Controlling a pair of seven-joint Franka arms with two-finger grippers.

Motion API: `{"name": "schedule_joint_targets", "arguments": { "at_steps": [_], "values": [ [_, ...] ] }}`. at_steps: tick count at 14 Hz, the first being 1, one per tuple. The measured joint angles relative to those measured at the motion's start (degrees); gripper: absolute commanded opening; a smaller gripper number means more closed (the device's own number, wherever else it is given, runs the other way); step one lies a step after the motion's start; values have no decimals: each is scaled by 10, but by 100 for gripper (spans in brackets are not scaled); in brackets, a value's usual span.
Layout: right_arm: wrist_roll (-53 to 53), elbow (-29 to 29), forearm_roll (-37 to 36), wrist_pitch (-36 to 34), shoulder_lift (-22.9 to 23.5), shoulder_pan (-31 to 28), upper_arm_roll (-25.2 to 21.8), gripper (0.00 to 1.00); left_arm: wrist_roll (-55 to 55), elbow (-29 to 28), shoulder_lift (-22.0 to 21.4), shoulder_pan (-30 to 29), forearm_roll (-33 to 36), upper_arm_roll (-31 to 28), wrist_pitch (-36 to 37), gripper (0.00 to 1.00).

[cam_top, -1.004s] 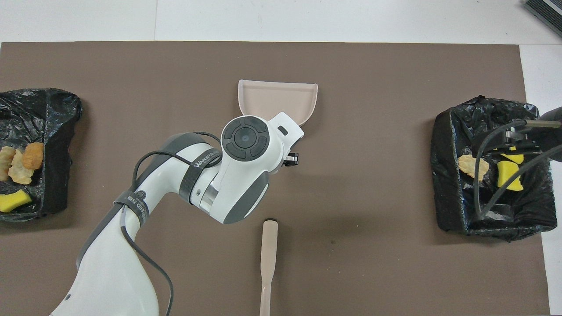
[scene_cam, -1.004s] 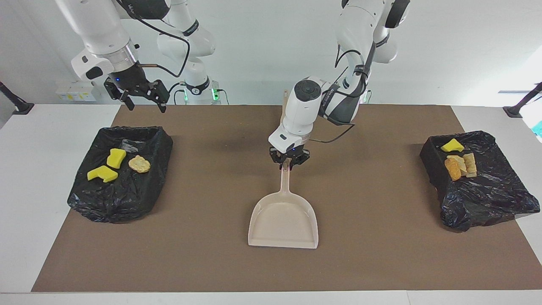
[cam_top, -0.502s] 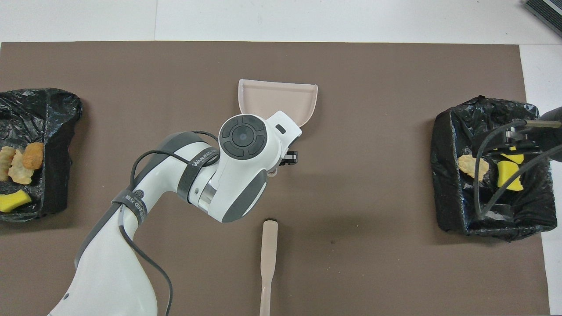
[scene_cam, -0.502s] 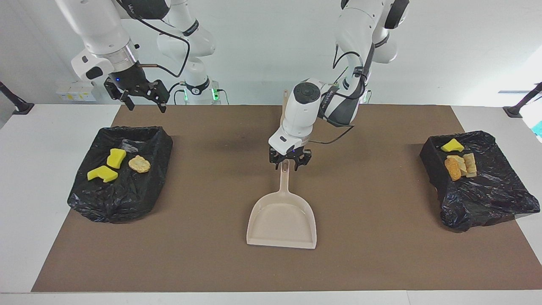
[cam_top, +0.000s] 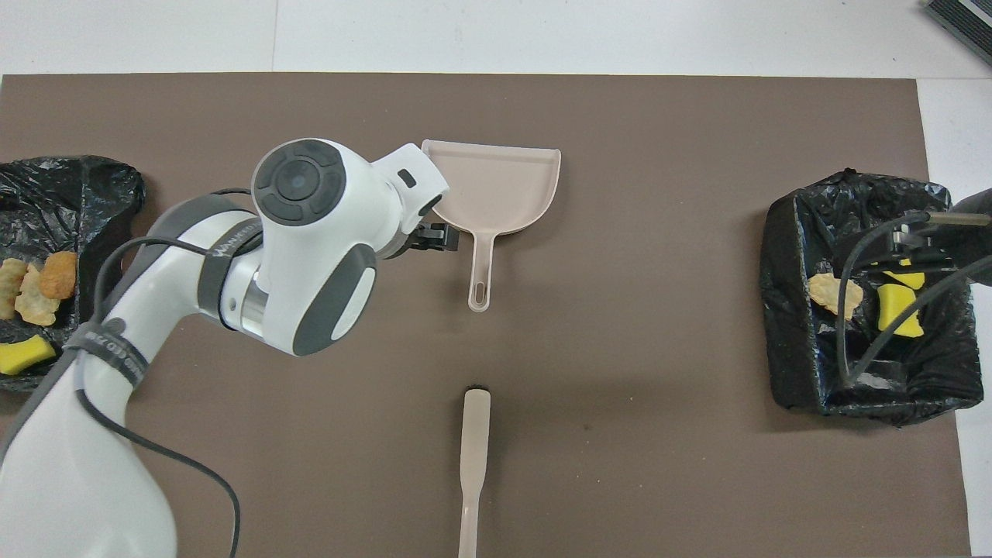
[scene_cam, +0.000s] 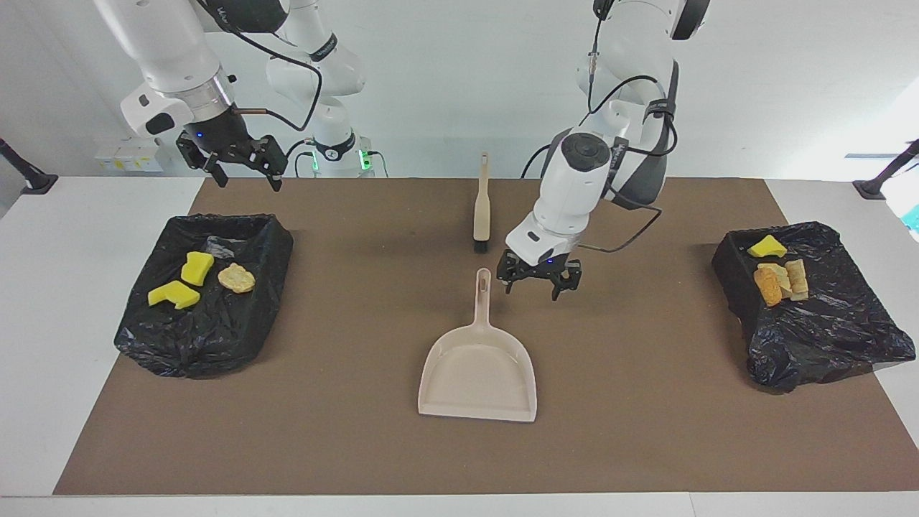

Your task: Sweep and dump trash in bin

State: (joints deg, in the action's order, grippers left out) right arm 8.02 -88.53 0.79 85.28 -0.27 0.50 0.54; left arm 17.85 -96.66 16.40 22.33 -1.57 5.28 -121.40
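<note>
All the trash lies in two black-lined bins. The bin (scene_cam: 215, 323) at the right arm's end holds two yellow sponge chunks (scene_cam: 196, 268) and a golden pastry (scene_cam: 236, 278). The bin (scene_cam: 826, 337) at the left arm's end holds a yellow chunk (scene_cam: 766, 247) and bread lumps (scene_cam: 781, 281). A beige dustpan (scene_cam: 477, 366) lies flat mid-mat, its handle toward the robots. My left gripper (scene_cam: 537, 286) hangs open and empty just beside that handle, toward the left arm's end. My right gripper (scene_cam: 248, 179) waits open above the near edge of its bin.
The beige brush (scene_cam: 482, 208) with black bristles lies on the brown mat (scene_cam: 646, 431) nearer to the robots than the dustpan, in line with its handle. In the overhead view the left arm's wrist (cam_top: 310, 240) covers the mat beside the dustpan (cam_top: 496, 182).
My left gripper opened, let go of the dustpan handle and swung away toward the left arm's end. The dustpan stays flat on the mat. The right arm has not moved.
</note>
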Motion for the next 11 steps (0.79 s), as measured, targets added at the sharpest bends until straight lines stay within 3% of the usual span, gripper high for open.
{"name": "schedule_joint_targets", "arguments": {
  "at_steps": [4,8,11],
  "values": [
    [0,0,0,0,0,0,0,100,-20,26,-63,-56,0,-3,97,100],
    [0,0,0,0,0,0,0,100,-161,97,-80,-141,-1,-7,244,100],
    [0,0,0,0,0,0,0,100,-184,127,-104,-173,-1,-8,331,100]
  ]
}}
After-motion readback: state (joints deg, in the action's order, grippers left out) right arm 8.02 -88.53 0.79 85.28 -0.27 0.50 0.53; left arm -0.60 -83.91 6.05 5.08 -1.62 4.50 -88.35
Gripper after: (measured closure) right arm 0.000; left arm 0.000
